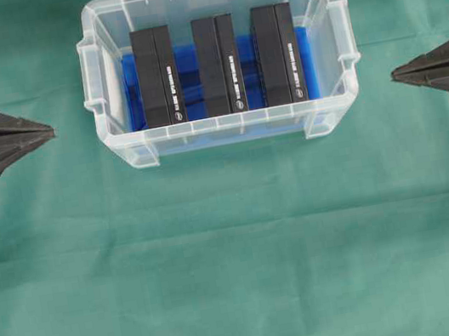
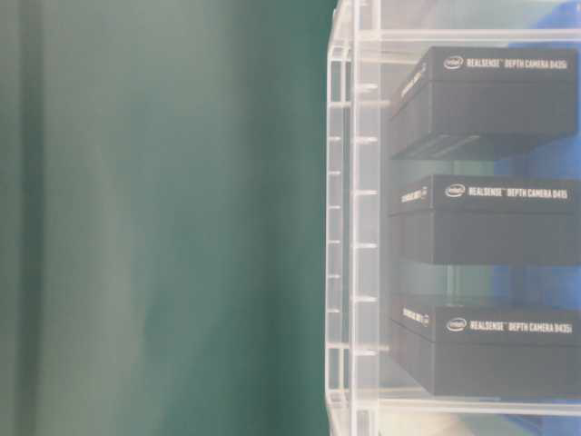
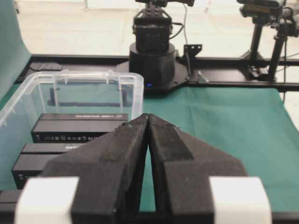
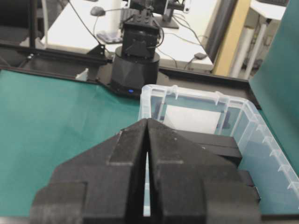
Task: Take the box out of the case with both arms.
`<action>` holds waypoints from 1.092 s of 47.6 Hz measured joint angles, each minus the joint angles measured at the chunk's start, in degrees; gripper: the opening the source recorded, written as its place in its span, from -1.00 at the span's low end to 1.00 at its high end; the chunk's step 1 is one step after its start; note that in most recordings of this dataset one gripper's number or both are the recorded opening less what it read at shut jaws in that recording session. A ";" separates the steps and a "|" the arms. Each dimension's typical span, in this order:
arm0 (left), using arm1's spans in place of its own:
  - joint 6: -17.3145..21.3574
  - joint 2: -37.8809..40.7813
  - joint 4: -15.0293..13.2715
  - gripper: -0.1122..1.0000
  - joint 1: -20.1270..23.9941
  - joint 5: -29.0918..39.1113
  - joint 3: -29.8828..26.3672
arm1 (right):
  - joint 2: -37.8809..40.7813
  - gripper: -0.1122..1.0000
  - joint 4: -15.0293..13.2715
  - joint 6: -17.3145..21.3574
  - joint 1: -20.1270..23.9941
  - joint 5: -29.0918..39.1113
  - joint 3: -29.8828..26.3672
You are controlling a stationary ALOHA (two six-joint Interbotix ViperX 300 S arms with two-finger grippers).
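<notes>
Green cloth [image 1: 239, 252] covers the table, and the case [image 1: 121, 142] sits on it toward the far edge. Inside the case, three black boxes stand on edge side by side on the blue liner [image 1: 188, 62]: left box [image 1: 157, 76], middle box [image 1: 218, 65], right box [image 1: 277, 54]. Left of the case, well apart, the left gripper [image 1: 50, 129] has its jaws pressed together, holding nothing. Right of the case, the right gripper [image 1: 394, 75] is likewise closed and empty-handed.

Two black robot arms end in wedge-shaped hands, the left hand [image 1: 44, 130] white-trimmed, the right hand [image 1: 398, 74] all black.
</notes>
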 measured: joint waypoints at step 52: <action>-1.85 4.92 0.97 -0.80 -0.09 37.44 -34.98 | 4.57 -0.80 0.18 5.01 -0.35 43.42 -36.74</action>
